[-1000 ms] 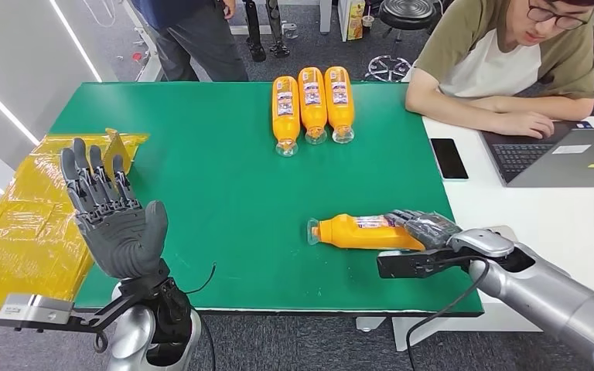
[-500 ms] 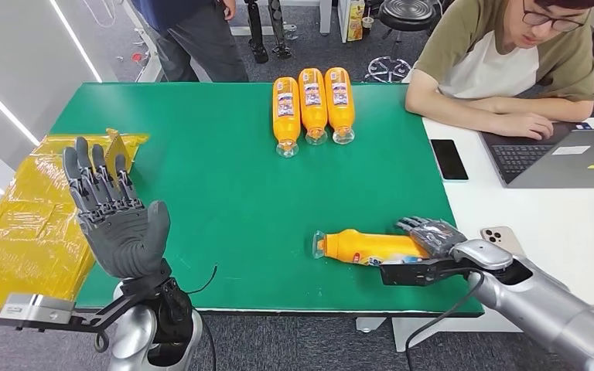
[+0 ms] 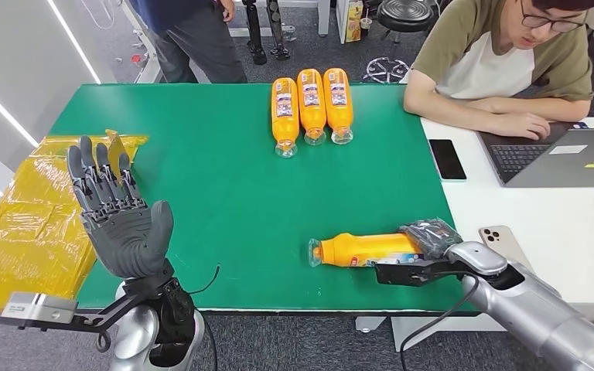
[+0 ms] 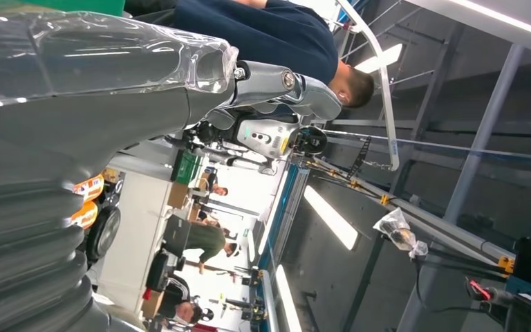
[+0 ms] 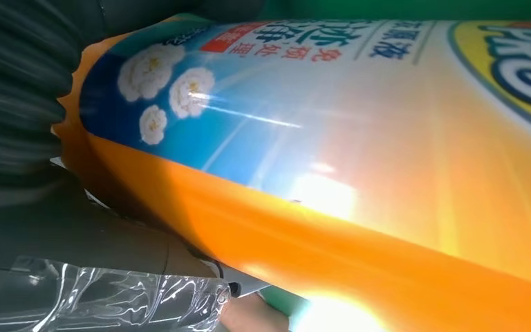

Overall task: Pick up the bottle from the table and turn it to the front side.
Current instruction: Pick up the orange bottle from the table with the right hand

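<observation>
1. The bottle (image 3: 363,250), orange with a clear cap end, lies on its side on the green table (image 3: 216,193) near the table's front edge, toward its right end; its cap points toward the table's left side.
2. The right robot hand (image 3: 431,236) wraps its dark fingers around the bottle's base end and grips it; the right wrist view shows the bottle's label (image 5: 332,90), blue with white flowers and printed text, close against the hand.
3. The left robot hand (image 3: 120,220) is raised over the table's front-left corner, palm up and fingers spread apart, holding nothing.
4. Three more orange bottles (image 3: 312,104) lie side by side at the table's far edge, caps toward the robot.
5. A yellow wrapped sheet (image 3: 23,224) lies on the table's left end; a person (image 3: 503,62) sits past the table's right end at a laptop (image 3: 564,154), with a dark phone (image 3: 447,158) beside it.
</observation>
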